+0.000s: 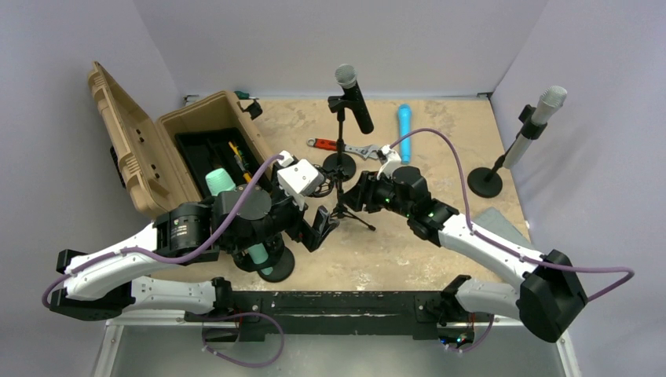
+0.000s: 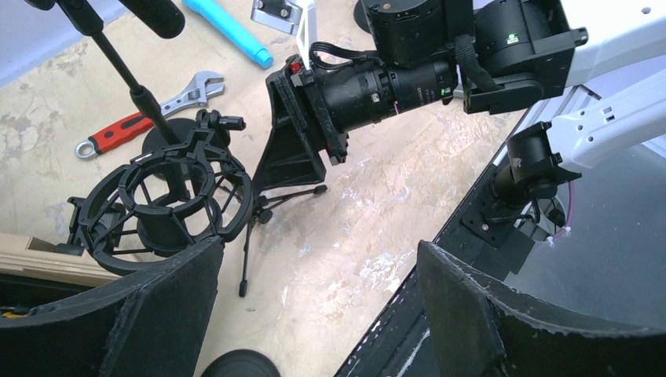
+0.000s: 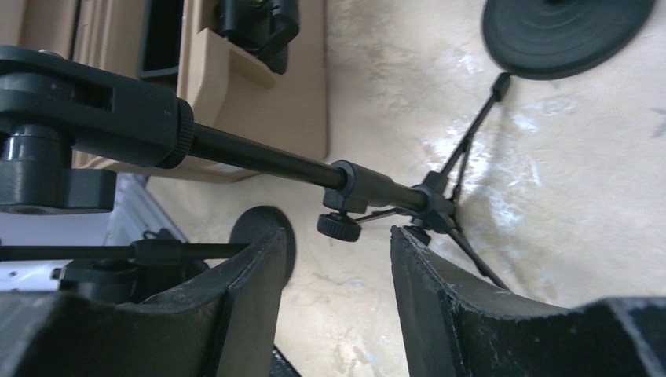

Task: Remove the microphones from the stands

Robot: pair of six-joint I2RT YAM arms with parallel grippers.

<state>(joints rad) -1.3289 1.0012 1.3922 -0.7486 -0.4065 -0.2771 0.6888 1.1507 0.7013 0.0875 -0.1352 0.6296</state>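
Observation:
A black microphone (image 1: 351, 96) sits tilted in the clip of a stand with a round base (image 1: 339, 166) at the back centre; its tip shows in the left wrist view (image 2: 151, 11). In front stands a small tripod stand (image 1: 345, 206) carrying a black shock mount (image 2: 161, 206); nothing sits in it. My right gripper (image 1: 359, 195) is open just right of the tripod, its fingers (image 3: 251, 290) below the stand's pole (image 3: 259, 159). My left gripper (image 1: 320, 226) is open and empty just left of the tripod.
A white microphone on a stand (image 1: 539, 114) is at the far right, a teal one (image 1: 221, 182) by my left arm. A blue microphone (image 1: 404, 133) and a red-handled wrench (image 1: 334, 145) lie on the table. An open tan case (image 1: 200, 149) stands at the left.

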